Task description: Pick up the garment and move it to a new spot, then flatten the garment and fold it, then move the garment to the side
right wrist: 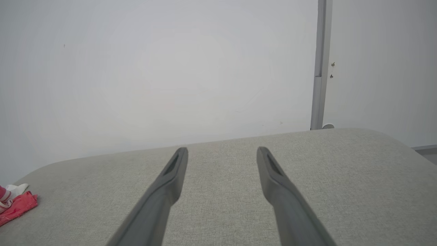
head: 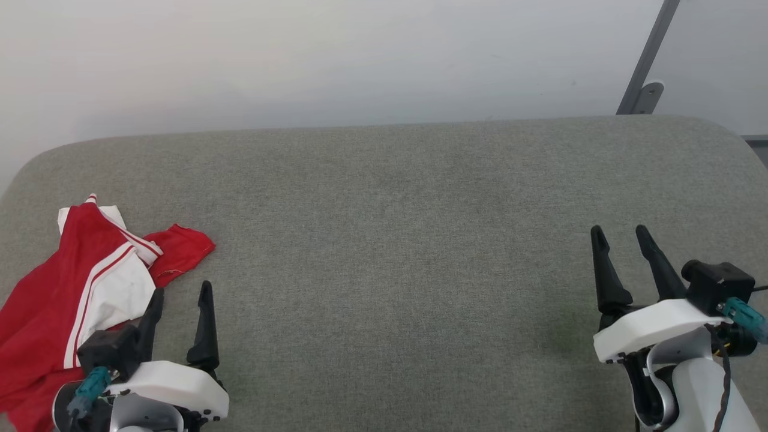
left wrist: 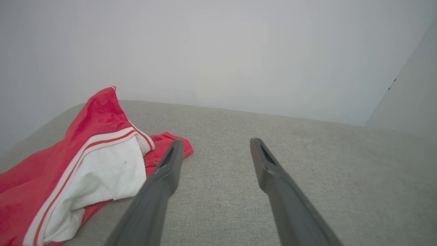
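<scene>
Claws both spread wide, nothing held in either. Left claw (head: 182,288) at near left of the grey cloth-covered worktop (head: 390,240), fingers pointing toward the far edge. Its left finger lies across the edge of the shirt in the head view; in the left wrist view that fingertip (left wrist: 175,147) covers the red hem. Cannot tell whether it touches the cloth. Its right finger is over bare worktop.

Shirt (head: 48,288) lies crumpled at the near left corner of the worktop, just left of the left claw. Mostly red. A white sleeve panel with red-and-white striped trim lies on top, and a red flap sticks out to the right toward the middle. The far tip of the heap is bunched up higher than the rest. No lettering visible from these angles. The near part runs under the left wrist and out of frame.

Right claw (head: 618,228) at near right, well apart from the shirt, over bare worktop, fingers also pointing to the far edge. Right wrist view catches a scrap of the shirt (right wrist: 17,206) at its far left.

Beyond the far edge, a plain pale wall (head: 300,60). Grey post (head: 651,57) at far right.
</scene>
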